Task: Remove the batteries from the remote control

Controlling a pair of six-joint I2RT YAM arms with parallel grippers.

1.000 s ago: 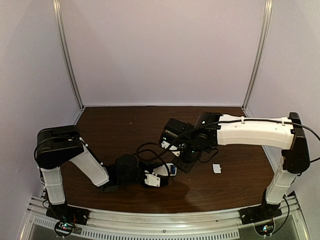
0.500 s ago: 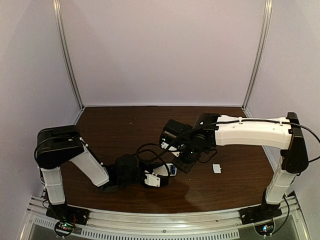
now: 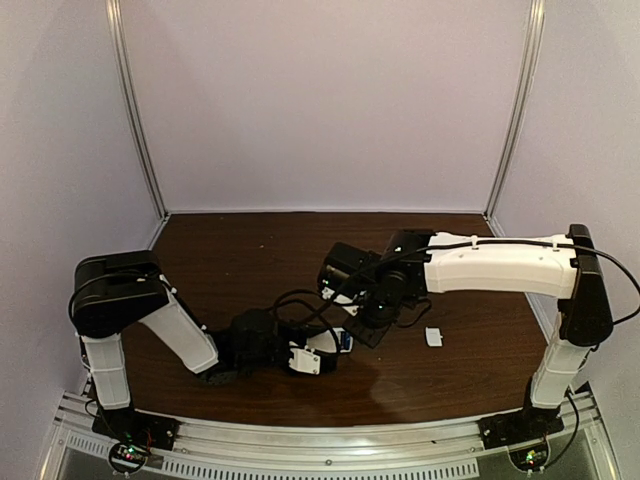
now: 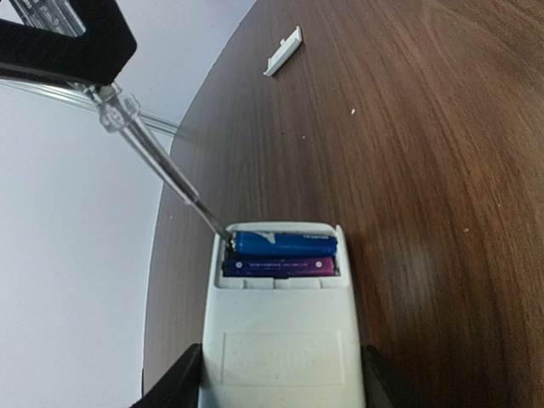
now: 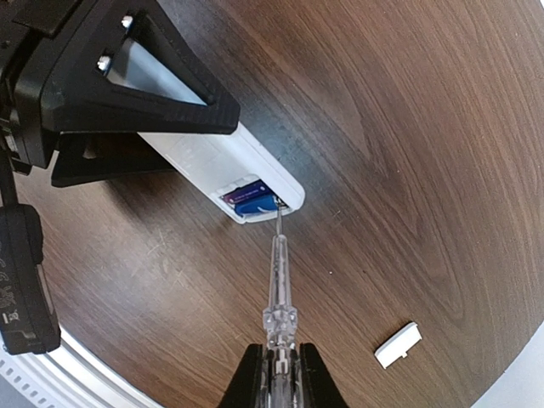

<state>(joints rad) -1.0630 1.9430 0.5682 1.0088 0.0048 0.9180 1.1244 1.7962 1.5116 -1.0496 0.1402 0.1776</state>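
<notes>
I see right gripper [image 5: 276, 378] clenched on screwdriver [image 5: 278, 280], tip ahead of fingers at end of batteries [image 4: 280, 253]. Both sit in open bay of remote control [image 4: 280, 348]. Left gripper [image 4: 280, 380] grasps remote's sides. Cover piece [image 5: 398, 344] on table, right of the screwdriver.

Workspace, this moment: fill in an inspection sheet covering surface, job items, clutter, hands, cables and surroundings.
Surface: dark brown wooden table, a few pale specks.
Job's things: slim white plastic remote control, battery compartment open; two small cylindrical batteries, one blue, one purple, both still seated in it.
Clutter: small white plastic cover piece lying apart, to the right.
Hands: left hand clamps the remote control by its sides; right hand shut on a thin clear-handled screwdriver, tip at the blue battery's end.
Cables: black cables loop over the table between the arms.
Surroundings: pale lilac walls, metal corner posts, metal rail along the near edge.
</notes>
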